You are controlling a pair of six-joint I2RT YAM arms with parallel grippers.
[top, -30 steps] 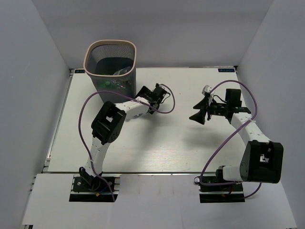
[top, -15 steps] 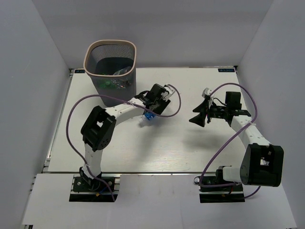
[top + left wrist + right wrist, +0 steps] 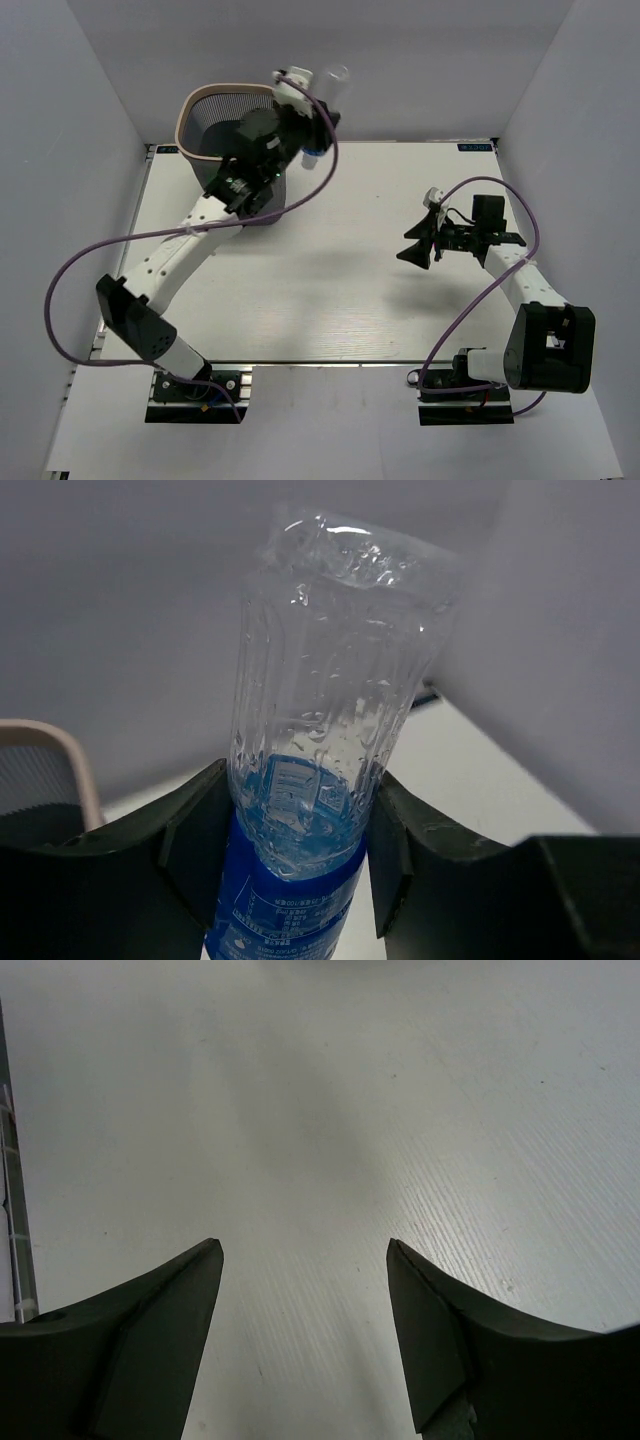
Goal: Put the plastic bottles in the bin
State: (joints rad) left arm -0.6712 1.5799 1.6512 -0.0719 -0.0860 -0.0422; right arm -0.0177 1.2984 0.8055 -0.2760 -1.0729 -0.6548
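A clear plastic bottle (image 3: 334, 80) with a blue label is held in the air by my left gripper (image 3: 308, 115), which is shut on its labelled middle. It hangs just past the right rim of the bin (image 3: 188, 112), a dark mesh basket with a beige rim at the back left. In the left wrist view the bottle (image 3: 330, 680) stands up between the black fingers of the gripper (image 3: 303, 792), with the bin's rim (image 3: 82, 770) at the left edge. My right gripper (image 3: 415, 248) stands open and empty over the table's right half, and its wrist view (image 3: 303, 1250) shows only bare table. My left arm hides most of the bin's inside.
The white table (image 3: 330, 300) is walled by pale panels at the back and both sides. The left arm stretches diagonally from its base across the left half of the table to the bin. Purple cables loop beside both arms.
My left gripper shut on the blue-labelled bottle lying on the table, then lifted it up and back to the bin's right rim. The right arm has hardly moved.
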